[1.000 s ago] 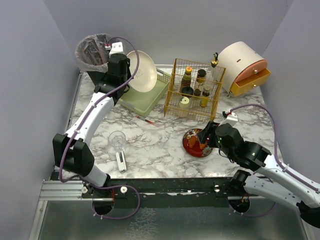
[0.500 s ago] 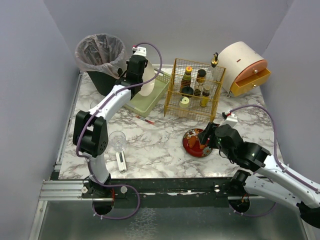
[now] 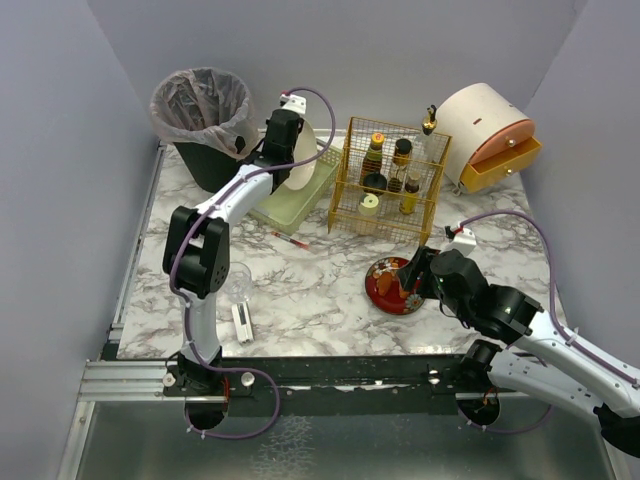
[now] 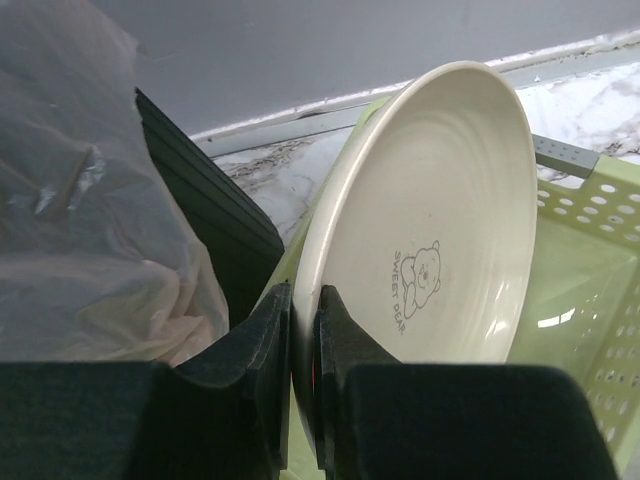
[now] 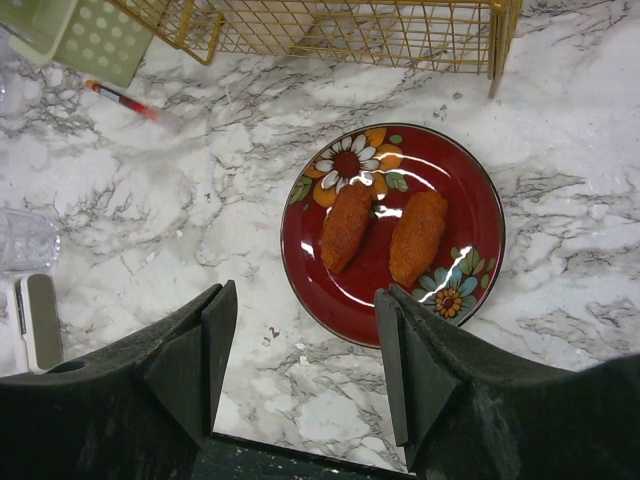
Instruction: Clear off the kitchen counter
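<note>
The left pincer (image 4: 303, 300) is nipped narrow on the rim of a cream plate (image 4: 440, 230), one finger on each face. The plate stands almost on edge over a pale green tray (image 4: 590, 270), which lies just to the left of the yellow wire basket (image 3: 385, 180). A lined trash bin (image 3: 200, 110) sits further left of the basket, beyond the tray.

The right pincer (image 5: 305, 295) stands wide with nothing in it. It hangs over the near edge of a red flowered plate (image 5: 330, 300) that carries two fried pieces (image 5: 345, 228). That plate lies flat on the bench (image 3: 330, 290), just in front of the basket.

The bench is the marble-patterned top under everything. Left and forward of the basket it also bears a thin pen-like stick (image 3: 293, 241), a clear glass (image 3: 235, 280) and a small white block (image 3: 242, 322). A round drawer box (image 3: 490, 135) sits to the right of the basket.

Both plates look stiff, glossy and breakable, and the bench surface looks hard and slick, so a flat plate would probably skid rather than tip. The rim seems the only place to take hold. The red plate needs a level lift, or the food may roll off. The cream plate, pinched at one edge, could swing or slip if the arm moves sharply.
</note>
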Available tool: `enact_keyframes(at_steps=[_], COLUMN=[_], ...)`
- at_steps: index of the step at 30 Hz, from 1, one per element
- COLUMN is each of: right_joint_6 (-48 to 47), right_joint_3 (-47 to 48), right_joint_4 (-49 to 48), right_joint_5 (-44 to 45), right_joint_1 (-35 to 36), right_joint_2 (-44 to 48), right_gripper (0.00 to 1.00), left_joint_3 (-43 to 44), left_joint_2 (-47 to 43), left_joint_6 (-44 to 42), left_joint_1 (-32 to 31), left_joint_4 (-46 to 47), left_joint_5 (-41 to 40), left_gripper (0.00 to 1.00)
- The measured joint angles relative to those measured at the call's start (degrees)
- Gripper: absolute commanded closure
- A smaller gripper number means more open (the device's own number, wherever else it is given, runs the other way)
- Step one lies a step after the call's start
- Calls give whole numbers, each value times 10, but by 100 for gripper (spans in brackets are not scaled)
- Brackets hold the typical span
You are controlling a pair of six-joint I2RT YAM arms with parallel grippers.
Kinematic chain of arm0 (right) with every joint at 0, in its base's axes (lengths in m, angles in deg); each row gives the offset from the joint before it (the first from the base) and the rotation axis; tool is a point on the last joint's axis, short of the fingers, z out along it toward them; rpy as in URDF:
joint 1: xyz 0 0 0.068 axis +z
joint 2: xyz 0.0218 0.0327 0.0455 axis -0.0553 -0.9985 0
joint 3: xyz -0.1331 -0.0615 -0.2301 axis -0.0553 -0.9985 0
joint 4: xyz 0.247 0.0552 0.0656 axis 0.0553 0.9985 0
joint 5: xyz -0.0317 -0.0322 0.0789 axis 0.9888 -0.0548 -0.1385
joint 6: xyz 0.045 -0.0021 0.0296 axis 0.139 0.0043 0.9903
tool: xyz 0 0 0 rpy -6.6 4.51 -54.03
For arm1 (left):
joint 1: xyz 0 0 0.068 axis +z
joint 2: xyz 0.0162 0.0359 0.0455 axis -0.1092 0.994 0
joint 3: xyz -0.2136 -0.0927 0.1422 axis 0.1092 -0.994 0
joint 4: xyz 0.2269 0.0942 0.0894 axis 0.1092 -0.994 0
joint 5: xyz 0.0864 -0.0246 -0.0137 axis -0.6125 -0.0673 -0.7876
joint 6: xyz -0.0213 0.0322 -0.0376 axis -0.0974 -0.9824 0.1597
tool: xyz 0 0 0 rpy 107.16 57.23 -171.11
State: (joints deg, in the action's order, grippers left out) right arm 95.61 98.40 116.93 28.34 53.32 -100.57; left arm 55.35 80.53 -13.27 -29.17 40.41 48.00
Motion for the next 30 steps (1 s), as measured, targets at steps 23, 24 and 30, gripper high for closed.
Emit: enact_keyframes(at_steps=[23,24,30], right_joint_6=[0,0,0], right_joint_3=[1,1,1], right_joint_4=[5,5,5], right_joint_5=[1,1,1], right_joint_1=[0,0,0], right_joint_2=[0,0,1], right_gripper=[36,36,36], left_joint_3=[37,37,37], left_joint_2=[88,91,107], left_joint_6=[-10,-11,-11], left_joint_1=[0,0,0], left_joint_4=[31,30,20], left_joint_5=[18,18,18], left_gripper=[42,41,37])
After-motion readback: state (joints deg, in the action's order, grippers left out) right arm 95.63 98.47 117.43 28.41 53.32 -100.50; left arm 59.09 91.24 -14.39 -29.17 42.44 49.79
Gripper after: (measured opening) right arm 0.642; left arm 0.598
